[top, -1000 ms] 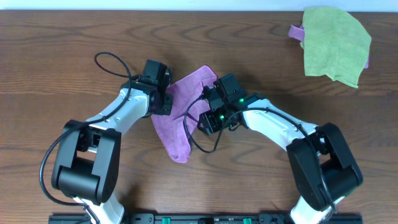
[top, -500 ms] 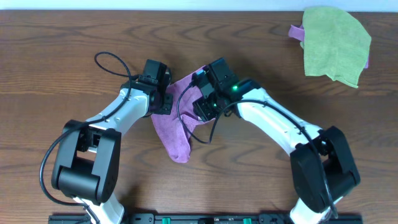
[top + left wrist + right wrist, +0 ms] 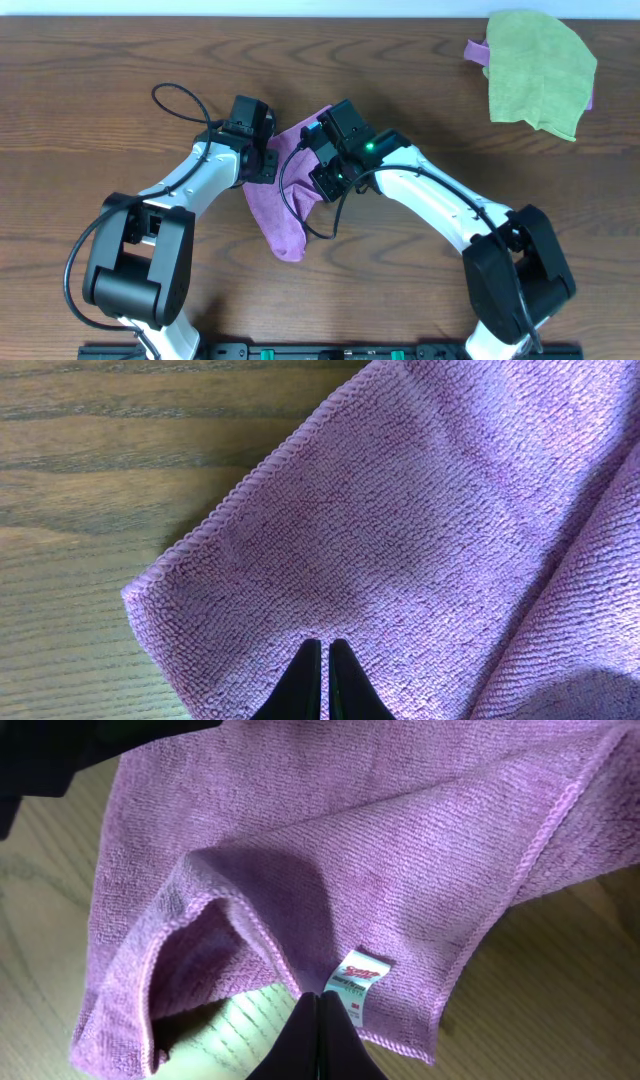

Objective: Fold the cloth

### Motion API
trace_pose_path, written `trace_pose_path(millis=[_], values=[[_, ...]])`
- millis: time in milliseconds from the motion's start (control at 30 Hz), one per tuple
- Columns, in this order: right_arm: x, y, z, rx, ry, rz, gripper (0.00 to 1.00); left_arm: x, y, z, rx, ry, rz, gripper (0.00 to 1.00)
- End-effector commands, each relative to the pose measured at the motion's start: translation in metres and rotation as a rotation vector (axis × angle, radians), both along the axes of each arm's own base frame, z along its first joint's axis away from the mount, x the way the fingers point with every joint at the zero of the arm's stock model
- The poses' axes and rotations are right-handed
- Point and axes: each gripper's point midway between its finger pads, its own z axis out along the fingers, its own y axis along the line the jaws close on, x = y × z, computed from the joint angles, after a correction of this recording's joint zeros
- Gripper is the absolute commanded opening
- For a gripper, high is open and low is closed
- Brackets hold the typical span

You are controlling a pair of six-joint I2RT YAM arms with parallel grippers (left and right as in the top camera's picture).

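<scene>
Purple cloth lay crumpled on the wooden table in the overhead view, its long lower end trailing toward the robot's base and its upper part bunched between the two arms. The left gripper sat at the cloth's left edge and the right gripper over its upper right part, the two heads close together and hiding much of the fabric between them. A black cable on the left arm looped above the table to the left of the cloth. Well away to the cloth's upper right lay a lime-green cloth, with a purple scrap poking out from its left side. The left wrist view showed what the overhead could not: the left gripper's jaws were pressed together, pinching the terry surface a little way in from a rounded, hemmed corner, with bare table to the left of that corner. The right wrist view showed the right gripper's jaws clamped tight on a hemmed edge of the cloth just beside a small white label. From there the cloth rose in a raised fold, with table visible underneath.
</scene>
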Motion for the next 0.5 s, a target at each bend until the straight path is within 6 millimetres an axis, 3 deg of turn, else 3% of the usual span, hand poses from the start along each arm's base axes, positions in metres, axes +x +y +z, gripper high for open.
trace_pose_path(millis=[0,233,467], values=[[-0.001,-0.001,-0.017,-0.035,0.028,-0.017,0.01,0.005,-0.001,0.0,-0.001,-0.004,-0.011,0.06],[-0.005,-0.005,-0.045,-0.075,0.09,-0.032,0.01,0.005,-0.001,0.0,-0.001,-0.004,-0.011,0.06],[-0.005,-0.015,-0.055,-0.127,0.101,-0.057,0.01,0.004,0.0,0.0,0.0,-0.004,-0.011,0.06]])
